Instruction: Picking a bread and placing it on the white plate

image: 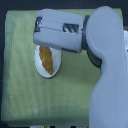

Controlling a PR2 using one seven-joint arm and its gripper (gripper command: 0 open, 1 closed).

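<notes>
Jaws state unclear, golden oval bread on glossy round white plate

Bread lies on white plate, seemingly lengthwise.

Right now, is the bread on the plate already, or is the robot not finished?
It looks nearly finished. The bread already lies on the white plate, which sits on the green cloth. The gripper hangs just above the plate's far edge; I cannot tell whether its jaws are open. What seems left is pulling the arm away.
</notes>
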